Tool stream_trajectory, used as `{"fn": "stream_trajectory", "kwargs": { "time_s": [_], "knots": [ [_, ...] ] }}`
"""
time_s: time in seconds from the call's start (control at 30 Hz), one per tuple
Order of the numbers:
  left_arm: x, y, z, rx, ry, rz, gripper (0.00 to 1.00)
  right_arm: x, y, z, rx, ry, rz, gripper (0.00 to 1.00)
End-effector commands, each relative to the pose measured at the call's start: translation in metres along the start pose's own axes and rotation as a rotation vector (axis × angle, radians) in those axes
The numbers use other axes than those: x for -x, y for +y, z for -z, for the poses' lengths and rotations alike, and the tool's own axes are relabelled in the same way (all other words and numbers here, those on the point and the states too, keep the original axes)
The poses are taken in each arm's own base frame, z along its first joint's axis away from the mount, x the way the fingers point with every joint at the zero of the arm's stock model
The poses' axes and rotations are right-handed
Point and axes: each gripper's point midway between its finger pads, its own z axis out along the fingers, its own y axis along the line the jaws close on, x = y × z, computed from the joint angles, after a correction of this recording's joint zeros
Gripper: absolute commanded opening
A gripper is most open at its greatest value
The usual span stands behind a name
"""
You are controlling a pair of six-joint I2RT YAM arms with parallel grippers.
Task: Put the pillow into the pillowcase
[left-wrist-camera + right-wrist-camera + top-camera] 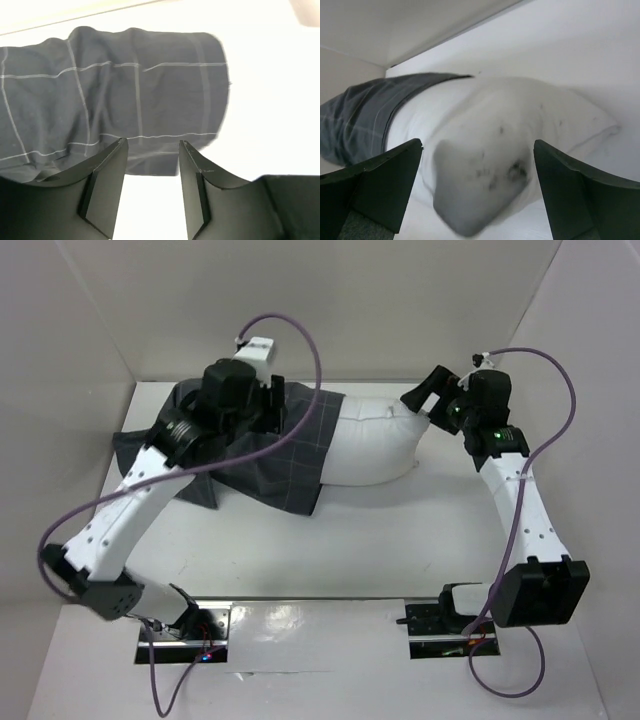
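Note:
The white pillow (375, 445) lies across the back of the table, its left part inside the dark grey grid-lined pillowcase (290, 460) and its right half sticking out. My left gripper (272, 402) hovers over the pillowcase's top. In the left wrist view that gripper (152, 142) is open with only white table between the fingers, and the pillowcase (125, 90) lies just beyond the tips. My right gripper (438, 398) is at the pillow's right end. Seen from the right wrist, it (477, 145) stands wide open, with the smudged pillow corner (520, 125) between the fingers and untouched by them.
White enclosure walls (400, 300) close off the back and both sides. A small white box (258, 348) sits on top of the left gripper. Purple cables (310, 350) loop above both arms. The arm bases (450, 620) stand at the near edge.

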Motion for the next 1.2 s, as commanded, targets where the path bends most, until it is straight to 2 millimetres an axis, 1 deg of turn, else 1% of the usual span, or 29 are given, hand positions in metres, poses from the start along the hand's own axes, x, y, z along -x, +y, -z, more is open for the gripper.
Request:
{"fn": "stream_trajectory", "kwargs": {
  "time_s": [0.0, 0.03, 0.1, 0.13, 0.2, 0.23, 0.27, 0.3, 0.33, 0.37, 0.4, 0.43, 0.5, 0.6, 0.67, 0.7, 0.73, 0.77, 0.8, 0.83, 0.87, 0.9, 0.93, 0.97, 1.0, 1.03, 1.07, 1.1, 1.17],
  "knots": [
    [-0.018, -0.015, 0.006, -0.066, -0.005, 0.078, 0.58, 0.017, -0.017, -0.004, -0.097, -0.074, 0.126, 1.00],
    [-0.044, -0.016, -0.002, -0.059, 0.047, 0.071, 0.60, 0.017, -0.010, -0.005, -0.063, -0.074, 0.152, 1.00],
    [-0.059, -0.014, -0.008, -0.024, 0.076, 0.088, 0.60, 0.009, -0.005, -0.009, -0.041, -0.047, 0.175, 1.00],
    [-0.079, -0.007, -0.010, 0.015, 0.131, 0.107, 0.60, 0.000, -0.001, -0.009, -0.034, -0.020, 0.196, 1.00],
    [-0.091, -0.001, 0.000, 0.048, 0.149, 0.138, 0.60, -0.014, -0.009, -0.008, -0.081, 0.028, 0.200, 1.00],
    [-0.110, 0.000, 0.001, 0.057, 0.183, 0.156, 0.62, -0.016, -0.001, 0.000, -0.065, 0.027, 0.229, 1.00],
    [-0.114, 0.003, 0.007, 0.056, 0.182, 0.157, 0.62, -0.027, -0.009, 0.003, -0.081, 0.054, 0.223, 1.00],
    [-0.112, 0.006, 0.020, 0.047, 0.156, 0.184, 0.64, -0.030, -0.017, 0.007, -0.116, 0.054, 0.222, 1.00],
    [-0.119, 0.014, 0.024, 0.079, 0.160, 0.196, 0.65, -0.038, -0.018, 0.010, -0.117, 0.071, 0.211, 1.00],
    [-0.122, 0.020, 0.031, 0.092, 0.160, 0.202, 0.65, -0.048, -0.026, 0.018, -0.136, 0.081, 0.208, 1.00],
    [-0.120, 0.021, 0.037, 0.086, 0.147, 0.208, 0.65, -0.052, -0.029, 0.022, -0.146, 0.079, 0.199, 1.00],
    [-0.115, 0.021, 0.049, 0.057, 0.121, 0.222, 0.66, -0.056, -0.031, 0.026, -0.146, 0.079, 0.199, 1.00],
    [-0.118, 0.020, 0.056, 0.035, 0.126, 0.225, 0.68, -0.070, -0.043, 0.037, -0.184, 0.102, 0.195, 1.00],
    [-0.114, 0.013, 0.062, -0.013, 0.126, 0.223, 0.66, -0.093, -0.059, 0.047, -0.222, 0.164, 0.183, 1.00],
    [-0.098, -0.002, 0.068, -0.089, 0.091, 0.224, 0.62, -0.101, -0.063, 0.051, -0.231, 0.173, 0.158, 1.00],
    [-0.092, -0.006, 0.070, -0.116, 0.076, 0.218, 0.61, -0.109, -0.066, 0.051, -0.231, 0.195, 0.145, 1.00],
    [-0.087, -0.012, 0.067, -0.140, 0.072, 0.213, 0.61, -0.113, -0.064, 0.053, -0.216, 0.202, 0.133, 1.00],
    [-0.078, -0.026, 0.067, -0.194, 0.056, 0.205, 0.63, -0.116, -0.063, 0.052, -0.202, 0.199, 0.119, 1.00],
    [-0.075, -0.034, 0.065, -0.209, 0.062, 0.182, 0.63, -0.115, -0.060, 0.051, -0.187, 0.198, 0.119, 1.00],
    [-0.083, -0.047, 0.046, -0.212, 0.113, 0.161, 0.66, -0.120, -0.060, 0.051, -0.182, 0.213, 0.103, 1.00],
    [-0.089, -0.053, 0.039, -0.201, 0.150, 0.131, 0.68, -0.119, -0.057, 0.050, -0.167, 0.209, 0.091, 1.00],
    [-0.096, -0.073, 0.025, -0.200, 0.193, 0.091, 0.72, -0.122, -0.056, 0.048, -0.159, 0.225, 0.087, 1.00],
    [-0.100, -0.080, 0.019, -0.180, 0.216, 0.064, 0.74, -0.124, -0.054, 0.048, -0.149, 0.231, 0.077, 1.00],
    [-0.092, -0.090, 0.018, -0.152, 0.190, 0.024, 0.74, -0.125, -0.051, 0.049, -0.137, 0.239, 0.075, 1.00],
    [-0.104, -0.089, 0.014, -0.099, 0.231, -0.009, 0.76, -0.125, -0.053, 0.048, -0.128, 0.240, 0.066, 1.00],
    [-0.110, -0.090, 0.007, -0.064, 0.247, -0.037, 0.77, -0.128, -0.052, 0.047, -0.114, 0.249, 0.064, 1.00],
    [-0.124, -0.090, -0.008, 0.001, 0.276, -0.085, 0.79, -0.132, -0.046, 0.048, -0.080, 0.269, 0.059, 1.00],
    [-0.127, -0.090, -0.010, 0.023, 0.295, -0.100, 0.80, -0.138, -0.050, 0.047, -0.077, 0.283, 0.047, 1.00],
    [-0.139, -0.091, -0.018, 0.061, 0.328, -0.139, 0.82, -0.148, -0.045, 0.048, -0.027, 0.322, 0.036, 1.00]
  ]
}}
